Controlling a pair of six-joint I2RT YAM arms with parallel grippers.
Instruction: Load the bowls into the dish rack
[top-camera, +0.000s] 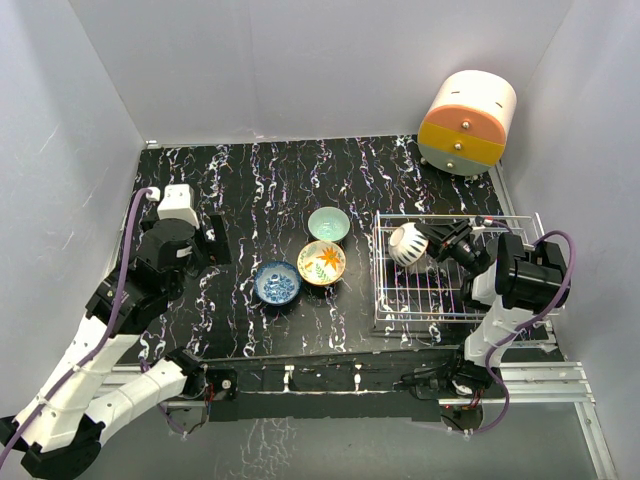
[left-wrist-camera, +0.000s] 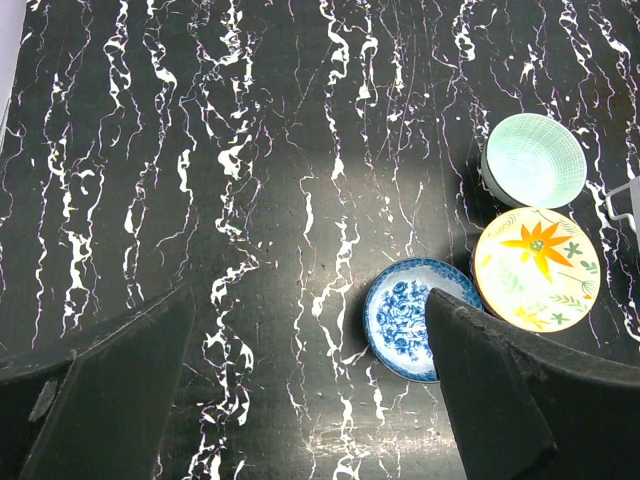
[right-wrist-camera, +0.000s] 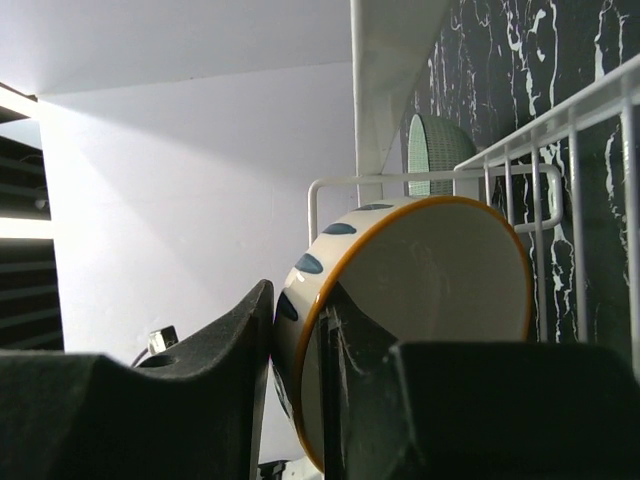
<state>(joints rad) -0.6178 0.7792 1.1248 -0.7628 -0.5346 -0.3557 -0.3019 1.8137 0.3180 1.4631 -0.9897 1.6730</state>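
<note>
Over the dish rack (top-camera: 445, 300), right arm (top-camera: 500, 290) stretched leftward.
We log right gripper (right-wrist-camera: 300, 300) pinching the tilted spotted bowl (right-wrist-camera: 440, 280); left gripper (left-wrist-camera: 308, 300) spread.

The dish rack (top-camera: 425, 300) is showing smooth white-coated wire, the spotted bowl (right-wrist-camera: 430, 280) is gleaming with glossy glaze, the marbled table (left-wrist-camera: 200, 150) is looking glossy.

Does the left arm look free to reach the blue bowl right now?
Probably yes: the left gripper hangs open, the blue bowl sits on the table just to its right, and nothing lies between them.
</note>
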